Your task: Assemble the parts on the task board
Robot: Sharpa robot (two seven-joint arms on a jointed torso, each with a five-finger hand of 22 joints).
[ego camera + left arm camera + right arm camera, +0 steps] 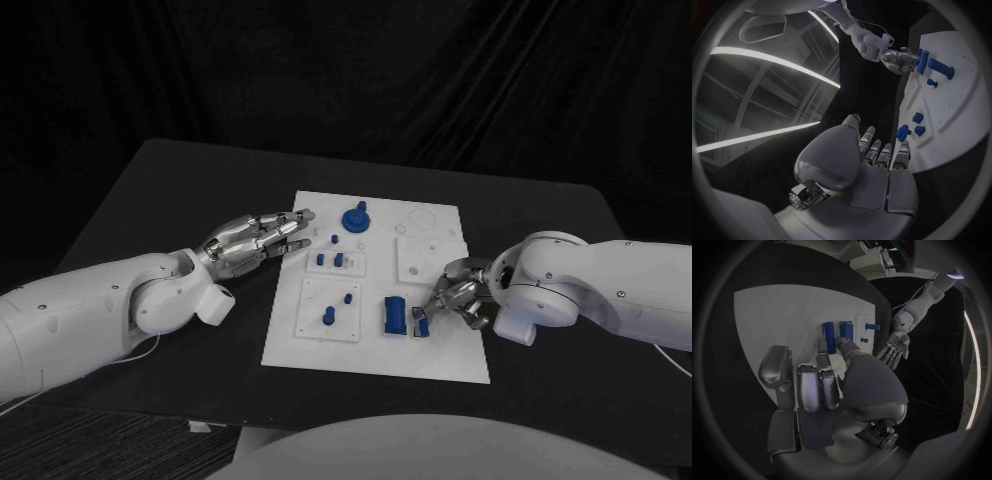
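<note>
A lab or robot test cell: black table [173, 190] before a black curtain backdrop [346, 70], long ceiling strip lights [773, 60].

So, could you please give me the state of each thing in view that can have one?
left hand: open, fingers spread at the task board's left edge, holding nothing.
right hand: fingers curled at the blue block; I cannot tell if it grips.
blue block: lying on the board.
blue knob: standing upright.
task board: flat on the table.
</note>
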